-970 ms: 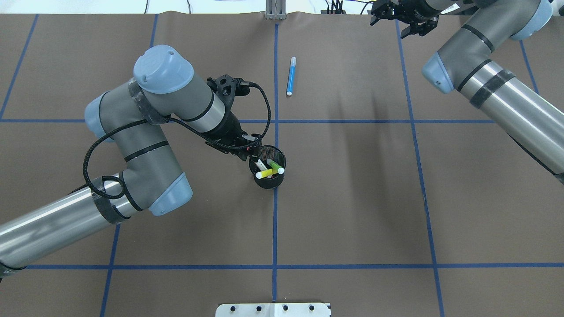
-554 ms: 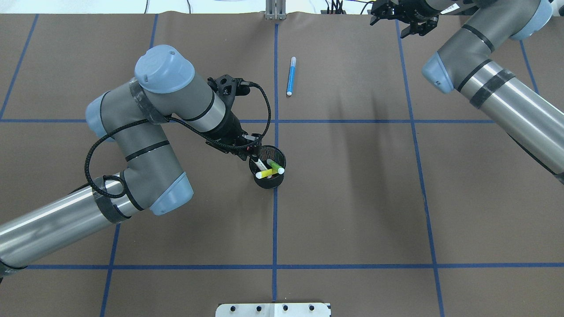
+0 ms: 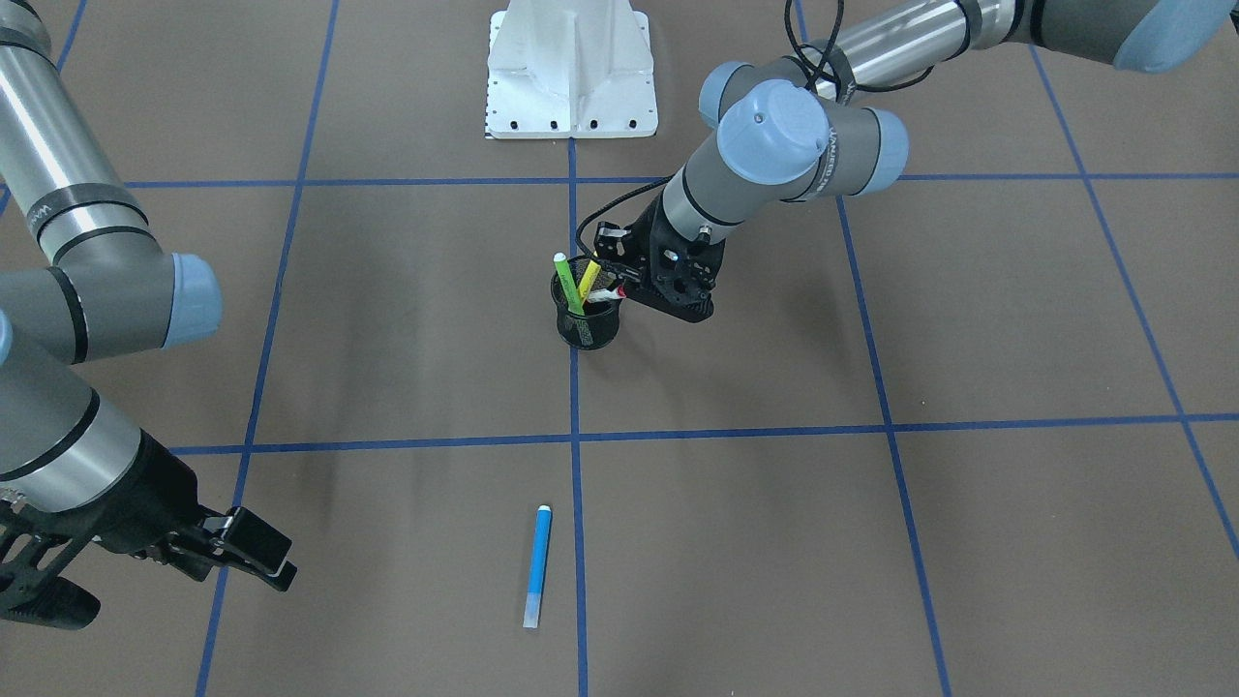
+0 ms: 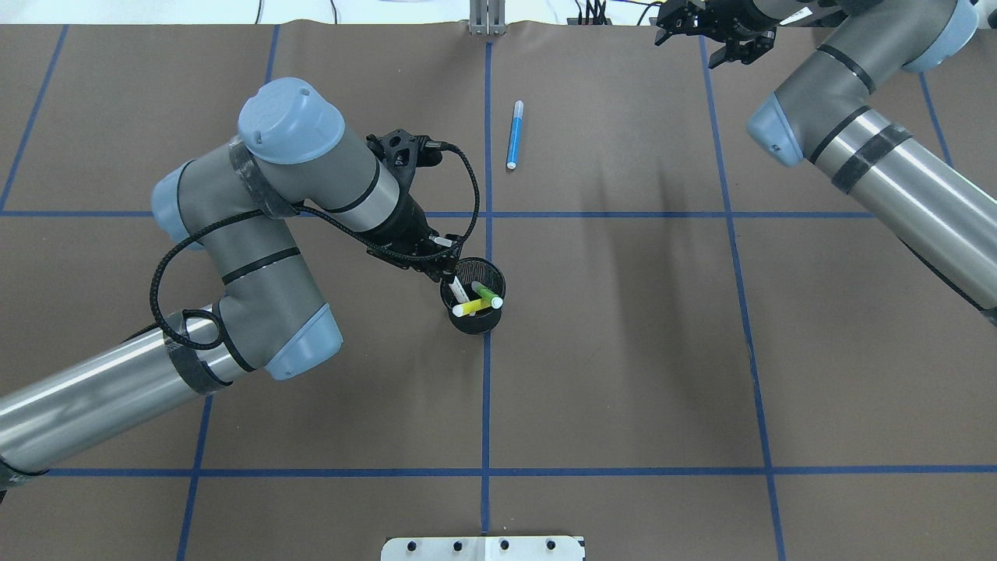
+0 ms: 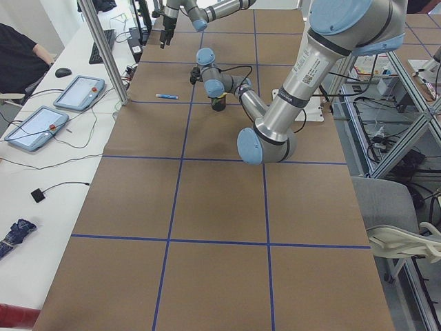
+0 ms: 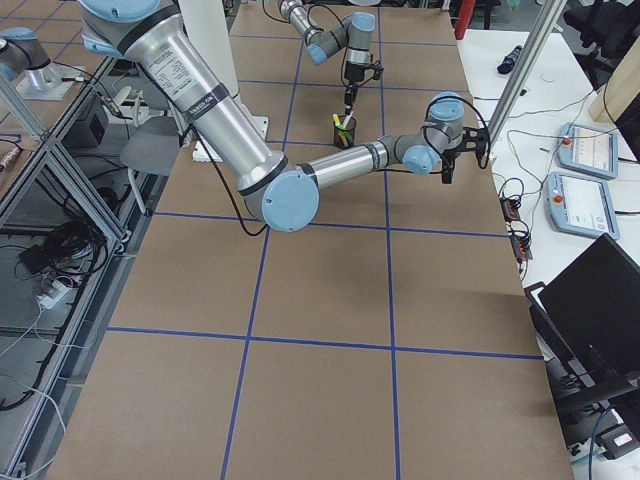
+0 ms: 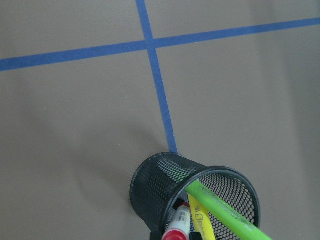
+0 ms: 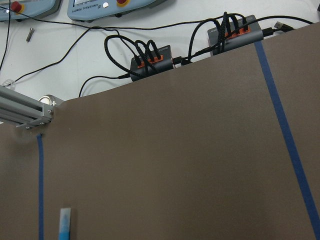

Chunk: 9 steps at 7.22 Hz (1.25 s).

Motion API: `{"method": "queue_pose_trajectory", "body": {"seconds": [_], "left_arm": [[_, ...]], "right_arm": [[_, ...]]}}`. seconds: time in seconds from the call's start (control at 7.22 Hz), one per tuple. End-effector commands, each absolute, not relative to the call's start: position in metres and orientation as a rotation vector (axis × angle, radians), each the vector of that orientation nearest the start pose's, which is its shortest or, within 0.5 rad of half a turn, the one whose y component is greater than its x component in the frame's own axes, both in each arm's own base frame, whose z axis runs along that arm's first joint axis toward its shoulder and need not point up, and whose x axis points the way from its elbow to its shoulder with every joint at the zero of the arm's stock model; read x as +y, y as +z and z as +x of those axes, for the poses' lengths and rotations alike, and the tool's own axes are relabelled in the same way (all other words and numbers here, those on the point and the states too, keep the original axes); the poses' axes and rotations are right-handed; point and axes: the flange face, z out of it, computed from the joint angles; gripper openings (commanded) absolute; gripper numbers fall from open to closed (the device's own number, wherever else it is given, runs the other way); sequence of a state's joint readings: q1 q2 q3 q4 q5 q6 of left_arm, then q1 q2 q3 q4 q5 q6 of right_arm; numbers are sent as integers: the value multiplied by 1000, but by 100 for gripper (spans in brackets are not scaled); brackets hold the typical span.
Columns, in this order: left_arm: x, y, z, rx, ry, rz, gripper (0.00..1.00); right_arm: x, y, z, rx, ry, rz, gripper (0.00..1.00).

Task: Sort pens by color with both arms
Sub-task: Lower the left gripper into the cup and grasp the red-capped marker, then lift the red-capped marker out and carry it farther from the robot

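Note:
A black mesh cup (image 4: 477, 324) stands at the table's middle and holds the green pen (image 4: 487, 295), the yellow pen (image 4: 467, 308) and the white pen with red ends (image 4: 459, 291). My left gripper (image 4: 449, 273) is at the cup's rim, shut on the white pen's upper end. The left wrist view shows the cup (image 7: 155, 185) with that pen's red end (image 7: 176, 229) close below the camera. The blue pen (image 4: 513, 135) lies alone on the table farther out. My right gripper (image 3: 174, 589) hovers open and empty at the far right edge, away from the blue pen (image 3: 538, 566).
Blue tape lines divide the brown table into squares. The white pedestal base (image 3: 571, 68) stands at the robot's side. Cable hubs (image 8: 150, 57) and control tablets lie past the far table edge, near the right gripper.
My left gripper has closed further on the white pen at the cup. The right arm and the blue pen have not moved.

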State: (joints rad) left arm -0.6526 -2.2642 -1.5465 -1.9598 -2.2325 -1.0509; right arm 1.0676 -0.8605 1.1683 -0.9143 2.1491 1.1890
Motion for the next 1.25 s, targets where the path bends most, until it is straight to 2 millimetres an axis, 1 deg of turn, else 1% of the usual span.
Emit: {"method": "queue_pose_trajectory", "body": {"seconds": [0.0, 0.14, 0.42, 0.55, 0.69, 0.83, 1.11], "left_arm": [[-486, 183, 504, 1191, 196, 65, 11], [-489, 176, 495, 1202, 171, 67, 11], [-489, 156, 474, 1237, 134, 83, 9], [-489, 143, 455, 1261, 121, 108, 8], [-495, 135, 438, 1275, 81, 116, 6], [-505, 128, 417, 1286, 58, 148, 1], [-527, 110, 357, 1310, 1, 240, 0]], "right_arm": [[-717, 333, -305, -1055, 340, 222, 100], [-717, 330, -304, -1060, 340, 225, 100], [-715, 326, -303, -1065, 340, 229, 100], [-714, 324, -303, -1067, 342, 229, 100], [-713, 322, -302, -1068, 346, 229, 100], [-713, 321, -302, -1070, 348, 229, 100], [-713, 318, -302, -1073, 348, 231, 100]]}}
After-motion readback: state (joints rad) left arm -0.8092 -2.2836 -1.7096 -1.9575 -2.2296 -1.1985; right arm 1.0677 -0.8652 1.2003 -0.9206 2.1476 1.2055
